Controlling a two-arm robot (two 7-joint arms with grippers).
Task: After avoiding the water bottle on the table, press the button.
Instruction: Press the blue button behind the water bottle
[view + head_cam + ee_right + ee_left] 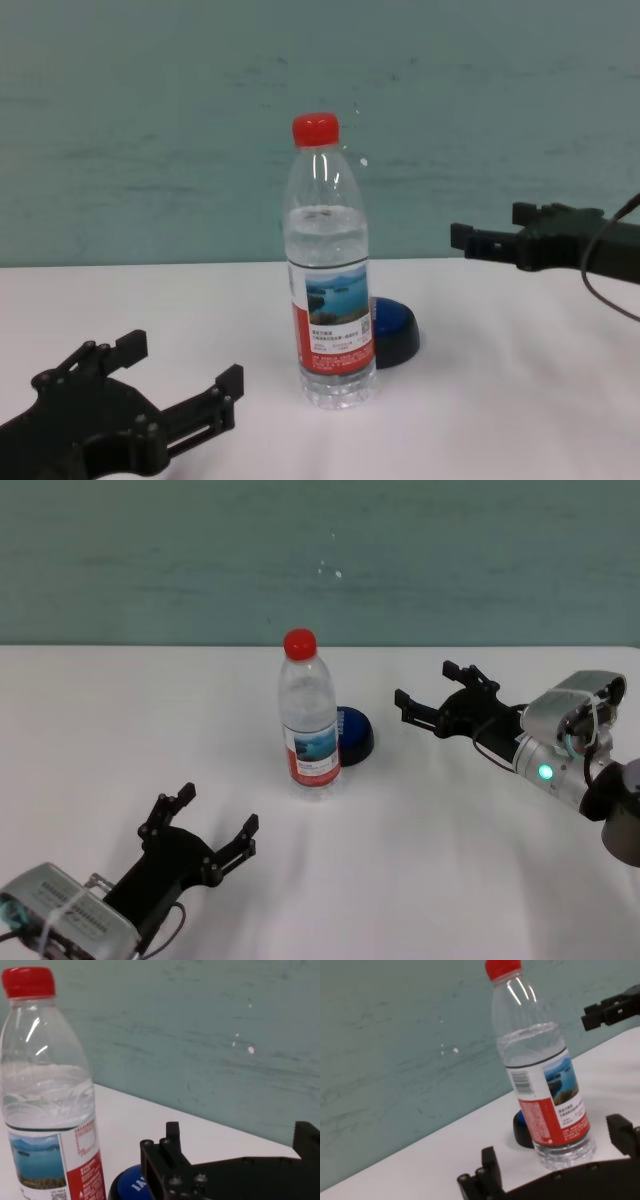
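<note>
The button [352, 736] sits on the white table [450, 860], touching the bottle [309, 720] and half hidden behind it in the head view. There the right gripper [432, 702] hovers to its right, fingers spread and empty; the left gripper [205, 825] rests near the front, also released. The left wrist view shows only a sliver of the button. The right wrist view cuts its dome off. The chest view hides its left half.

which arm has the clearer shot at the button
Right. The right end effector is open beside the button with bare table between; the water bottle stands between the button and the left end effector.
</note>
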